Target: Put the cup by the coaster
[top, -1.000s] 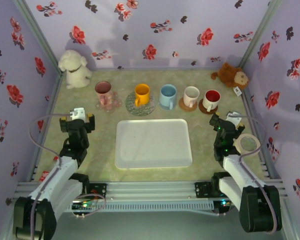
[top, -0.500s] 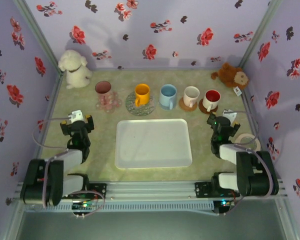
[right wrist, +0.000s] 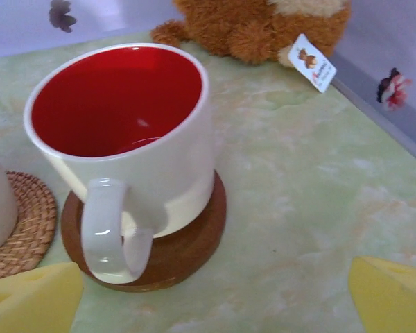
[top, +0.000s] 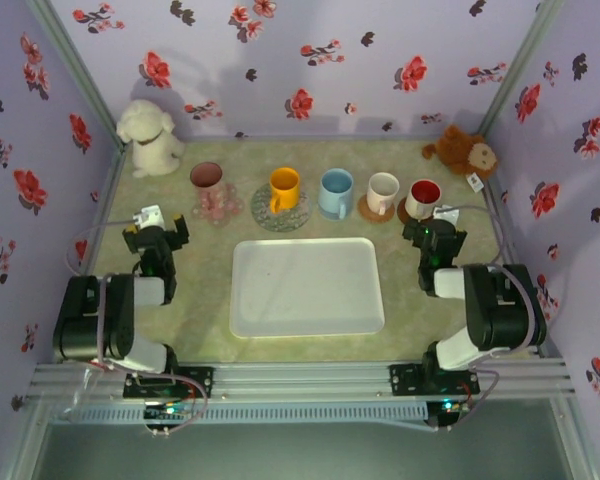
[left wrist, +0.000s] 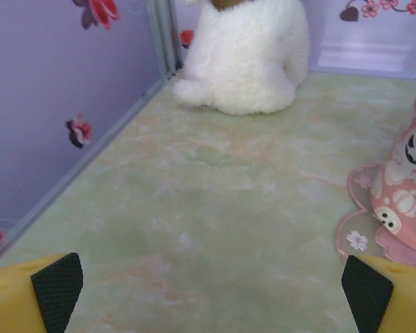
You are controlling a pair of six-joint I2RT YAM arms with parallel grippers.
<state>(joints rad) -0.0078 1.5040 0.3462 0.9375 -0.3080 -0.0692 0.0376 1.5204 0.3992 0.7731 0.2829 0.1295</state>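
Note:
A white cup with a red inside [right wrist: 132, 132] stands on a round brown coaster [right wrist: 184, 243], its handle toward my right gripper [right wrist: 215, 302]. That gripper is open and empty, just short of the cup. From above, the same cup [top: 423, 198] is the right end of a row, with my right gripper [top: 435, 238] close in front of it. My left gripper [left wrist: 211, 295] is wide open over bare table, a pink cup [left wrist: 412, 173] on a pink coaster [left wrist: 360, 236] to its right. In the top view my left gripper [top: 157, 236] sits left of the tray.
The row also holds an orange cup [top: 283, 188], a blue cup [top: 335, 192] and a cream cup [top: 382, 190] on a woven coaster [right wrist: 24, 225]. A white tray [top: 306, 286] lies mid-table. A white plush [left wrist: 246, 55] and a brown plush [right wrist: 263, 21] sit in the back corners.
Both grippers have moved down and a little farther from their bases. The right gripper has shifted left and farther in, nearer the red-lined cup. No cup has moved.

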